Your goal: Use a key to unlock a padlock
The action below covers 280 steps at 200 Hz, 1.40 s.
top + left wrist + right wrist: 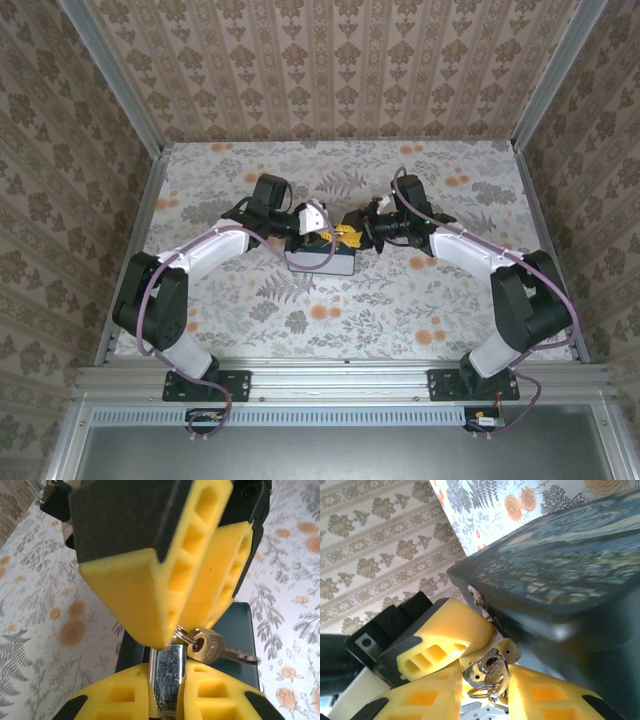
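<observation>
Both grippers meet above a dark blue box (320,262) in mid-table. My left gripper (167,674) is shut on the padlock (168,680), whose shiny metal side shows between my yellow fingers (120,695). A brass key (209,647) hangs from a ring beside it. In the right wrist view the padlock's keyhole end (481,666) faces the camera with a key (495,672) and ring at the keyhole. My right gripper (487,682) stands round that key, its jaws slightly parted, with a gap on the left side. The left gripper's finger (445,630) presses in from above.
The blue box with a swirly print (560,570) lies right under the padlock. Floral table cloth (330,320) spreads around it. Patterned walls and metal rails (540,230) close in the back and both sides.
</observation>
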Available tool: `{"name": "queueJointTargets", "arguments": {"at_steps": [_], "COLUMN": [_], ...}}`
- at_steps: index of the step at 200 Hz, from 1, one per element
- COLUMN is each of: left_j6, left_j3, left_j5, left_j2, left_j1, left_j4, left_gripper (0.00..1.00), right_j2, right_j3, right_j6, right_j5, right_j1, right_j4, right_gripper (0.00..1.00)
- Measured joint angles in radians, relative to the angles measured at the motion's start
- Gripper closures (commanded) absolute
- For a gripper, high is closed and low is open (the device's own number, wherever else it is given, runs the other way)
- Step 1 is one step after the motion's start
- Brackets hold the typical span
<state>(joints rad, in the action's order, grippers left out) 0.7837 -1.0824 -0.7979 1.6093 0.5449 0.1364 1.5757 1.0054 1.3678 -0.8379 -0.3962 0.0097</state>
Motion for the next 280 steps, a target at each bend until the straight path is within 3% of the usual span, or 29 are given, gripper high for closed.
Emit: {"name": "queueJointTargets", "arguments": {"at_steps": [31,53,96,178,220,280], "left_j6": [-0.014,-0.014,-0.047,-0.271,-0.398,-0.579], "left_j3": [0.000,0.000,-0.017,-0.036,-0.011,0.057], "left_j5": [-0.040,-0.044,-0.052,-0.162,-0.077,0.087], "left_j2": [0.011,0.029,0.037,0.024,-0.013,-0.041], "left_j1": [-0.005,-0.005,-0.010,-0.116,-0.146,-0.146], "left_j4": [-0.014,0.003,0.007,-0.138,-0.192,-0.171], "left_gripper": [0.95,0.77,0.58,0.54,0.55,0.55], "right_j2": [-0.056,-0.091,-0.101,-0.074,-0.018,0.071], "right_j3": [0.051,0.087,0.101,0.148,0.262,0.356], "right_j6": [-0.170,-0.286,-0.409,-0.568,-0.730,-0.816], "right_j5": [0.019,0.051,0.092,0.148,0.222,0.314], "right_j1": [0.009,0.028,0.040,0.011,-0.034,-0.104], "right_j4": [-0.196,-0.319,-0.430,-0.482,-0.544,-0.588], "right_gripper": [0.71,0.71,0.72,0.72,0.70,0.70]}}
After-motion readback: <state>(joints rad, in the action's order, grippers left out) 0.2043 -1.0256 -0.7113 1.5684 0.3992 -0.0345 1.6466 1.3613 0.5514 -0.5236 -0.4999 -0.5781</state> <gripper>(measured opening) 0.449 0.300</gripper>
